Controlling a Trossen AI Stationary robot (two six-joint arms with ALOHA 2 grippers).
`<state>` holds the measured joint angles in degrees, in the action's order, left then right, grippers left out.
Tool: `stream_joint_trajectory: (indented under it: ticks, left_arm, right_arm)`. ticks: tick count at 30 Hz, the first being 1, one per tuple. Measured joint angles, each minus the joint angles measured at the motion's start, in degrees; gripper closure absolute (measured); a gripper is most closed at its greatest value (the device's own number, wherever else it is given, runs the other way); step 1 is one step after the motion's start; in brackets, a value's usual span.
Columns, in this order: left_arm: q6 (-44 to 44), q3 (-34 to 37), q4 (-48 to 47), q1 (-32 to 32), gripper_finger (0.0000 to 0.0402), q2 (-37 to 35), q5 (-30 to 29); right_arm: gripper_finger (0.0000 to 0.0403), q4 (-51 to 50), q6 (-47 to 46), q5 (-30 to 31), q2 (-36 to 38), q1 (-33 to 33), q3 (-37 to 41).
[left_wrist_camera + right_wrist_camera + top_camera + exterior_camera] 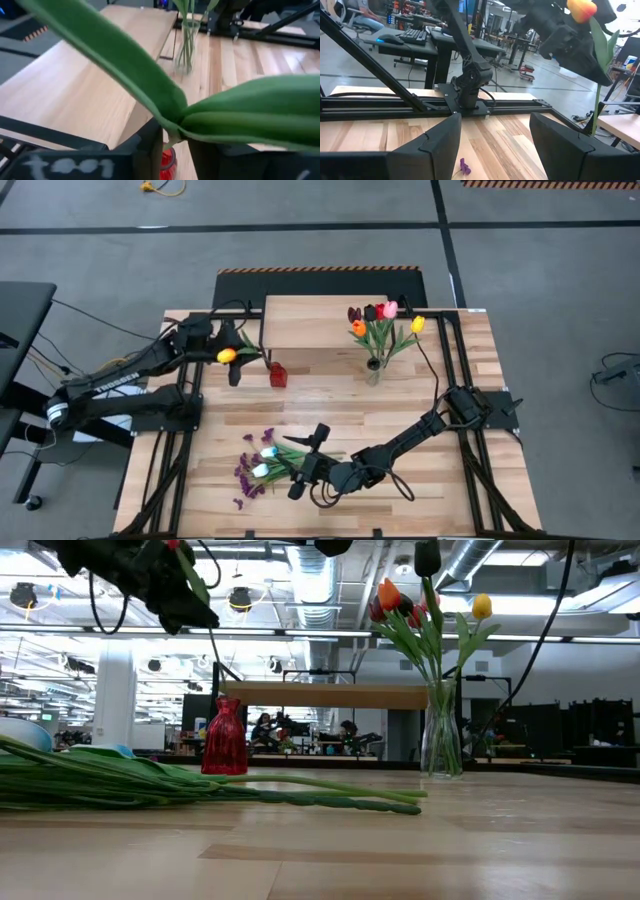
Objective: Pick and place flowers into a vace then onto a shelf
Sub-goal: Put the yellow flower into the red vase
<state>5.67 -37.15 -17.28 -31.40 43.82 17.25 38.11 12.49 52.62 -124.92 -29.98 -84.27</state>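
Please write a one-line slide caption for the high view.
Left gripper holds a yellow-orange tulip above the red vase; right gripper hovers open over loose flowers.

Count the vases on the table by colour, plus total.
Red vase: 1
Clear glass vase: 1
Total: 2

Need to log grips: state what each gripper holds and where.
Left gripper holds an orange-yellow tulip by its stem, above the red vase. Right gripper is open, holding nothing.
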Motion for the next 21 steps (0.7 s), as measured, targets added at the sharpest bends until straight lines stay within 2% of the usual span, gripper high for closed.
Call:
stream_joint_trajectory:
  ticks: [10,21]
  left_arm:
    - [1.9,-4.7,-9.1,0.0,0.0265,3.5,-4.4]
    - [6.1,-12.9,-24.5,0.0,0.0259,4.7,-11.9]
  right_arm:
    - [0.0175,0.0,0.0,0.0,0.0,0.0,0.0]
    - [0.0175,0.0,0.0,0.0,0.0,0.0,0.0]
